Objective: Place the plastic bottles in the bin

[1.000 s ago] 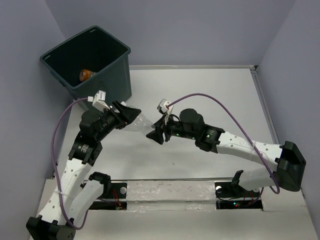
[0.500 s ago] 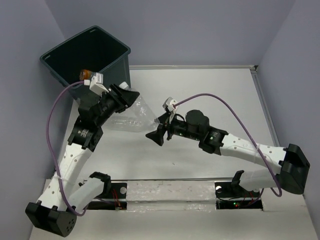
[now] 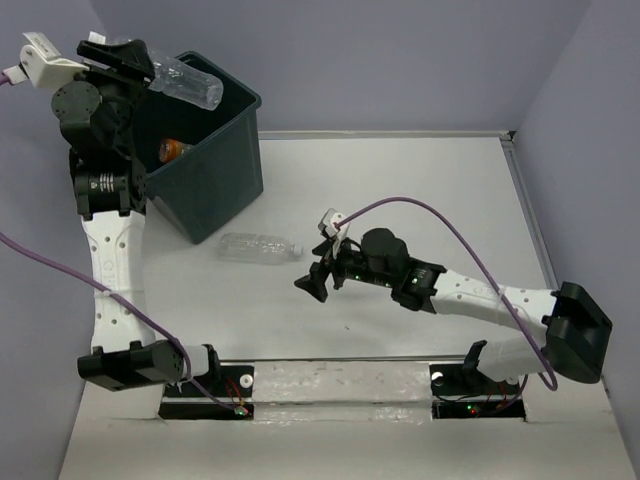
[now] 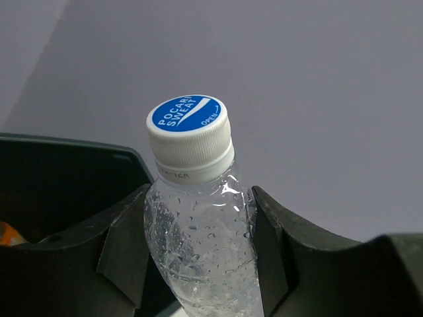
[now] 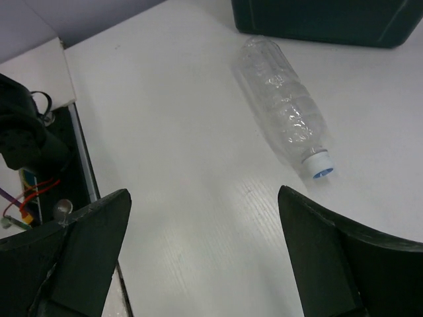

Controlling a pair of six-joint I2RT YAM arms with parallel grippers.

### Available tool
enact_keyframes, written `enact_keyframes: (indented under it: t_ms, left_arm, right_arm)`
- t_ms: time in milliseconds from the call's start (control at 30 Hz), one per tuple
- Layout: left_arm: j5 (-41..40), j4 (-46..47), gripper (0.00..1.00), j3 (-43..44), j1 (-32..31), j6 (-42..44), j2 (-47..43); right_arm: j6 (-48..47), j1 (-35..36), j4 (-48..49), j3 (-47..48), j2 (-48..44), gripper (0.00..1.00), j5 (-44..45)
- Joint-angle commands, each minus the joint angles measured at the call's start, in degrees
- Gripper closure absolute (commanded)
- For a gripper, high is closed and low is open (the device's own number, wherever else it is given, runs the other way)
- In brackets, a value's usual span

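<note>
High over the dark teal bin (image 3: 228, 122), my left gripper (image 3: 148, 72) is shut on a clear plastic bottle (image 3: 190, 85). In the left wrist view the bottle (image 4: 198, 231) sits between the jaws of the gripper (image 4: 198, 254), white Pocari Sweat cap pointing toward the camera, the bin's rim (image 4: 66, 141) below left. An orange bottle (image 3: 172, 150) lies inside the bin. Another clear bottle (image 3: 258, 247) lies on the table near the bin's front. My right gripper (image 3: 314, 281) stands open and empty just right of it; its wrist view shows the bottle (image 5: 283, 109) ahead of the open gripper (image 5: 205, 254).
The bin's side (image 5: 324, 20) is just beyond the lying bottle. The right arm's purple cable (image 3: 440, 212) arcs over the table. A white raised border (image 3: 520, 190) edges the table on the right. The arm bases and electronics (image 5: 30, 178) lie along the near edge.
The left arm has swung its bottle up to above the bin. The right gripper has opened, and the other clear bottle now lies on the table beside it.
</note>
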Motion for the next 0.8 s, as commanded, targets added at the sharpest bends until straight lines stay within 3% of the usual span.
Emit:
enact_keyframes:
  t_ms: [0, 100, 133, 267, 467, 600, 767]
  left_arm:
    - [-5.9, -4.4, 0.68, 5.4, 4.5, 3.2, 5.0]
    - [-9.3, -5.9, 0.25, 6.2, 5.3, 6.3, 7.0]
    - [-9.8, -7.0, 0.02, 6.2, 5.3, 6.5, 7.6]
    - [-9.1, -3.3, 0.01, 0.4, 5.2, 6.8, 3.9]
    - [-8.7, 0.3, 0.01, -6.2, 1.6, 7.6, -3.9]
    - [-3.1, 4.4, 0.01, -20.4, -3.3, 6.4, -13.0]
    - [1.5, 0.6, 0.01, -34.4, -10.1, 7.5, -26.9]
  right_arm:
    - [-4.4, -2.0, 1.5, 6.7, 5.3, 0.02, -1.2]
    - [-7.6, -5.1, -4.0, 12.0, 10.7, 0.00, -3.1]
    - [-10.6, -5.1, -6.1, 16.5, 12.7, 0.00, -2.8]
    - [-19.1, -5.1, -18.5, 27.1, 25.3, 0.00, -2.2]
    - [-26.9, -5.6, -23.5, 38.5, 36.3, 0.00, -0.7]
    - [-28.5, -5.6, -26.7, 45.1, 42.8, 0.00, -1.2]
    - [-27.8, -5.6, -26.9, 49.5, 50.4, 0.00, -2.3]
